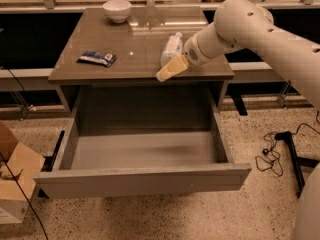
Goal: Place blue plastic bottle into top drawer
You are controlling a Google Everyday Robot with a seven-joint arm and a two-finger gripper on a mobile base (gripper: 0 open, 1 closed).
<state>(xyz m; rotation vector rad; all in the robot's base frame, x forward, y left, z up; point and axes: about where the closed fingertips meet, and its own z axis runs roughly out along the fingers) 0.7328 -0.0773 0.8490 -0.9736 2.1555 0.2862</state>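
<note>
The blue plastic bottle [171, 48], translucent with a white cap and a pale label, lies on the brown table top [100, 69] near its front right. My gripper [171, 68], tan-tipped at the end of the white arm [240, 24], sits at the table's front edge, just in front of the bottle's near end and against it. I see no lift of the bottle. The top drawer [142, 180] is pulled wide open below the table, and its grey inside shows nothing in it.
A white bowl [117, 10] stands at the table's back left. A dark flat snack packet [96, 58] lies at the left. A cardboard box [12, 179] stands on the floor at left. Black cables [270, 156] and a stand leg [290, 154] lie at right.
</note>
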